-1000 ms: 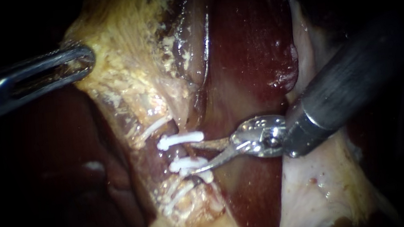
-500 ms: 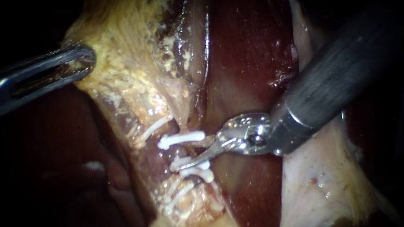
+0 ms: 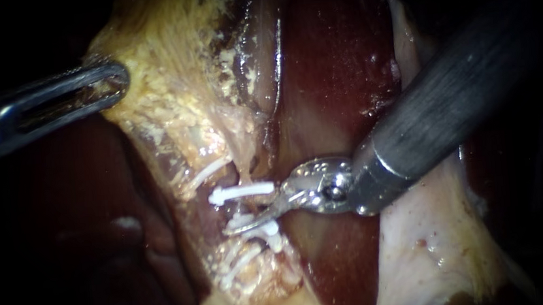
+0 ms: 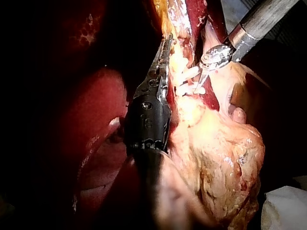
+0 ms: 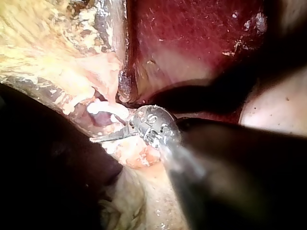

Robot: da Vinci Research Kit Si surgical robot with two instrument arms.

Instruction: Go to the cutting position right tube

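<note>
A short tube [image 3: 240, 207] runs down the middle between two white clips, the upper clip [image 3: 243, 191] and the lower clip [image 3: 262, 230]. My right instrument [image 3: 244, 215] comes in from the upper right. Its thin blades stand open around the tube between the clips, the long lower blade lying just above the lower clip. In the right wrist view the blades [image 5: 103, 134] reach under the pale clipped tissue. My left instrument [image 3: 111, 78] is shut on the yellowish gallbladder [image 3: 174, 89] at the upper left, and the left wrist view shows its toothed jaws [image 4: 163, 57] along that tissue.
Dark red liver [image 3: 330, 69] lies behind and to the right of the tube. Pale fatty tissue [image 3: 424, 244] fills the lower right under the right shaft. More white strands [image 3: 235, 264] cross the yellow tissue below the lower clip.
My right instrument has slid left, so its open blades now reach in between the two clips around the tube. The left instrument has held still.
</note>
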